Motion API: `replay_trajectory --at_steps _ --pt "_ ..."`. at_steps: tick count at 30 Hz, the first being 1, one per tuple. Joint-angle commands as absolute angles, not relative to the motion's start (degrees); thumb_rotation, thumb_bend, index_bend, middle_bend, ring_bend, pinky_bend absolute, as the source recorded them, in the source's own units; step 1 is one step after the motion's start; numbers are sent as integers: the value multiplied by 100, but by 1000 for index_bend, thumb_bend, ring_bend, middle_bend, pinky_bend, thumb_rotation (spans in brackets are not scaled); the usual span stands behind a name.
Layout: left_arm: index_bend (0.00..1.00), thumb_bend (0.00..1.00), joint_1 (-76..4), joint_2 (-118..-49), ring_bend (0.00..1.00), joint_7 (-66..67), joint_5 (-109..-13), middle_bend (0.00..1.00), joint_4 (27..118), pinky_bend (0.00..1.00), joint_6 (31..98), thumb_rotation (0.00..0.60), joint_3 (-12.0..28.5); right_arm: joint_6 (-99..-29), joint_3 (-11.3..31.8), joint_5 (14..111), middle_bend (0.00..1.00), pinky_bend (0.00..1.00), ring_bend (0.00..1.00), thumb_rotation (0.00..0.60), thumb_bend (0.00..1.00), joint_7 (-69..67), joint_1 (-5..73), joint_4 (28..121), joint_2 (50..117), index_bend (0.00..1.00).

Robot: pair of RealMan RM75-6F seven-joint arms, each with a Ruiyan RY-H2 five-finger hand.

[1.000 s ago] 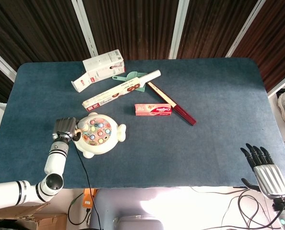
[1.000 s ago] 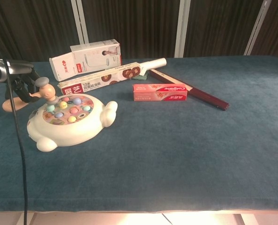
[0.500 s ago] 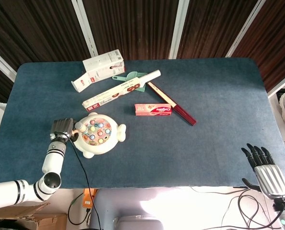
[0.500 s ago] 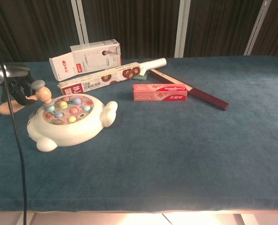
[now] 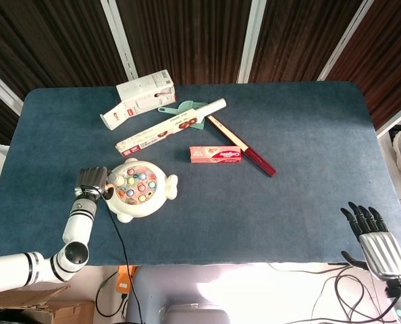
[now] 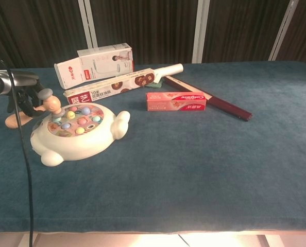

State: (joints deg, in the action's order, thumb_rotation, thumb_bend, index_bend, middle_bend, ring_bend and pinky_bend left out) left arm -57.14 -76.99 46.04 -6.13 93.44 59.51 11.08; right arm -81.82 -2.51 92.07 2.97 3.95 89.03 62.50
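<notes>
My left hand (image 5: 90,180) (image 6: 16,92) grips a small toy mallet (image 6: 46,101) with a tan handle and grey head, held over the left edge of a white whale-shaped whack-a-mole toy (image 5: 138,190) (image 6: 78,131) with coloured pegs. The mallet's head (image 5: 112,179) sits at the toy's left rim. My right hand (image 5: 374,236) hangs off the table's near right corner, fingers spread, holding nothing. It does not show in the chest view.
Behind the toy lie a long cling-film box (image 5: 170,125) (image 6: 123,82), a white carton (image 5: 141,96) (image 6: 94,64), a teal scoop (image 5: 181,107), a red toothpaste box (image 5: 215,154) (image 6: 175,101) and a dark red stick (image 5: 242,146) (image 6: 210,98). A black cable (image 6: 24,154) hangs from my left arm.
My left hand and mallet drew back to the left half a second ago, then came right again to the toy's left rim. The right hand has sunk slightly.
</notes>
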Motion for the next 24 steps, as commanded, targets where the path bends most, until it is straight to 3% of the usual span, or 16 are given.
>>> replay_trajectory --at_steps 1,24 --pt "780 645 -5747 -7650 633 4578 -598 650 9417 641 5982 600 1171 -8189 -254 9218 0 11 0 600 133 291 393 8902 6249 0" --pt "780 646 -6424 -8094 633 5450 316 650 9173 641 6540 600 1452 -8268 -256 9260 0 11 0 600 133 125 364 8889 6181 0"
